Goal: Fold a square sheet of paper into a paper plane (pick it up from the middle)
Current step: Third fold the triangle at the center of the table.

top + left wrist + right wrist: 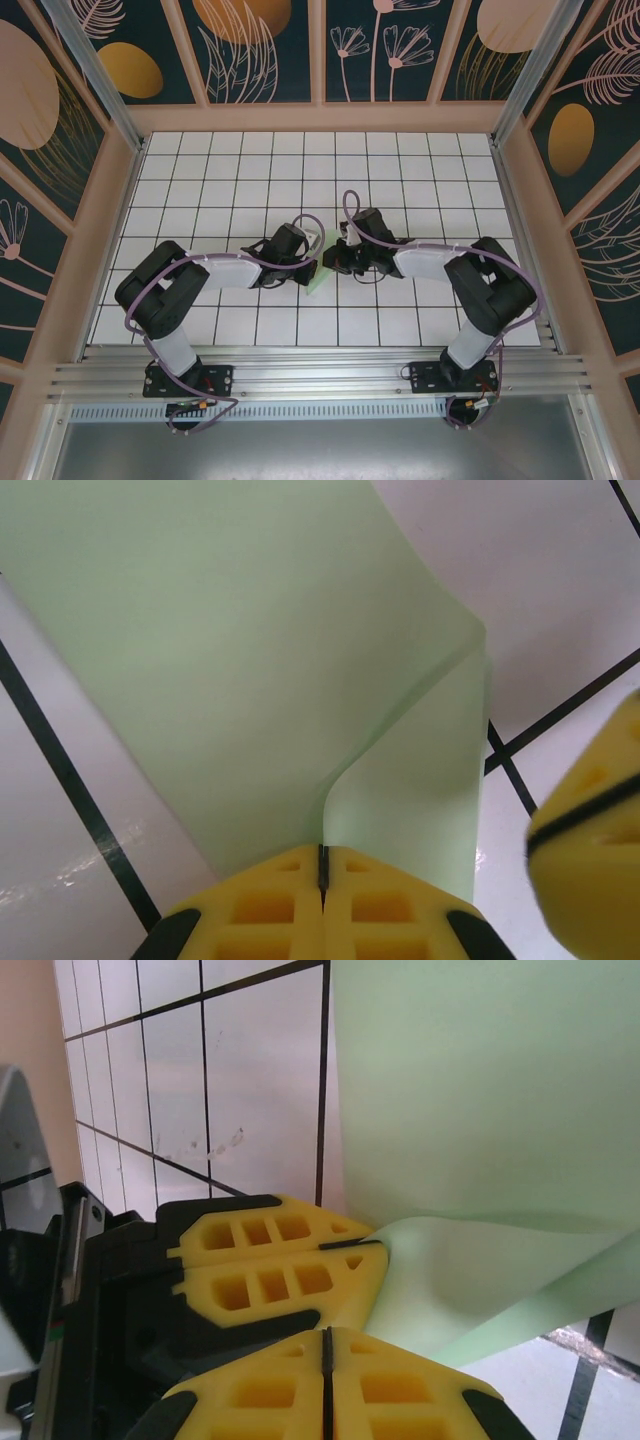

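The square sheet of paper is a plain pale green with no markings. The table is covered in white tiles divided by thin black grid lines. The left gripper and right gripper are yellow with black trim. The arms are black and white, with purple cables. The walls are dark teal, patterned with peach and orange plant motifs.

Your sheet of paper was thin, matt and smooth, faintly see-through where it curled. The fingers you saw were yellow plastic, dull, moulded with small pockets. Your table was glossy white tile that threw back the light, and its rail was bare brushed metal.
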